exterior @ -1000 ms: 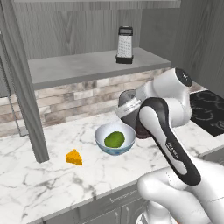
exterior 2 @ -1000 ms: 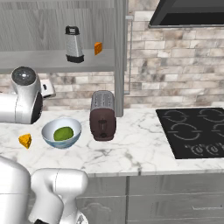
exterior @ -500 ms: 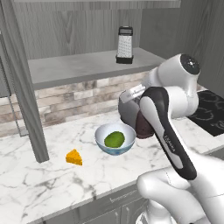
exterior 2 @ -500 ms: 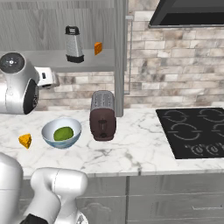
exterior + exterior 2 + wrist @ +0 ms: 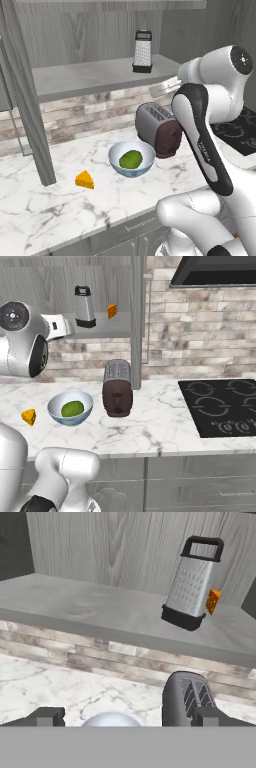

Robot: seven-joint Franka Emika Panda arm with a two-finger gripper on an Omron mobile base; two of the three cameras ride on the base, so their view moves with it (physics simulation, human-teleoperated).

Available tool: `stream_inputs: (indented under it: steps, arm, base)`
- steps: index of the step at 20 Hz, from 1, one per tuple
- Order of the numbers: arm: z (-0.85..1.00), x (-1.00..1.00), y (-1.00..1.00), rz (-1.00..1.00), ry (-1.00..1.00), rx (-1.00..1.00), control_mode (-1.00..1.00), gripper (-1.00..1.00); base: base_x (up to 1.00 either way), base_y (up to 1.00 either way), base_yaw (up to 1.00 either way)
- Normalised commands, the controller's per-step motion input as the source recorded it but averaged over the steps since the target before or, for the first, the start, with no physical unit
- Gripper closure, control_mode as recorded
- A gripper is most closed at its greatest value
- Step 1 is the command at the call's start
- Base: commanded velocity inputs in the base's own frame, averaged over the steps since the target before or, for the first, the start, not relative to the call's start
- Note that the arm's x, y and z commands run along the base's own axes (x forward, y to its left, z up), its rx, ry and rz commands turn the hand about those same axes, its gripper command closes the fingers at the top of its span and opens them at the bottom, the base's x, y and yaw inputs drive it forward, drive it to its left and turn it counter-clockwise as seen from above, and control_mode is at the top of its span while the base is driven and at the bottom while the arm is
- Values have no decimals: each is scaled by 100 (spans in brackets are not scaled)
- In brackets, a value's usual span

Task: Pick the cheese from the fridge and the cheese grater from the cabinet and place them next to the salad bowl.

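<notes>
From the left, the cheese (image 5: 84, 180) lies on the counter left of the salad bowl (image 5: 132, 159). From the right, the cheese grater (image 5: 84, 306) stands on the cabinet (image 5: 100, 326) shelf above the bowl. Hand view: gripper (image 5: 127, 716) spread wide, empty, below the grater.

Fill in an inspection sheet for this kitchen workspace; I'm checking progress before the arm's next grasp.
Surface: white marble counter, grey cabinet shelf above.
Job's things: small yellow-orange cheese wedge on the counter, left of the pale blue salad bowl with green mound, apart from it; silver box grater with black handle upright on the shelf.
Clutter: dark rounded toaster beside the bowl; darker orange chunk on the shelf behind the grater.
Grippers: two-finger gripper open, empty, facing the shelf.
Cables: nothing seen.
Surroundings: brick backsplash, black cooktop, range hood.
</notes>
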Motion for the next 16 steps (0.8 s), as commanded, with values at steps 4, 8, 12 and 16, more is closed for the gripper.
stream_inputs:
  steps: [4, 8, 12, 16]
  arm:
    - [34, 36, -10, 0, -7, 2, -100, -100]
    - [12, 51, -14, -3, 0, 0, -100, -100]
    - [16, 40, -26, -11, 0, 0, -100, -100]
    - [29, 37, -12, -11, 0, 0, -100, -100]
  base:
    - [0, 0, 0]
    - [0, 0, 0]
    - [0, 0, 0]
    - [0, 0, 0]
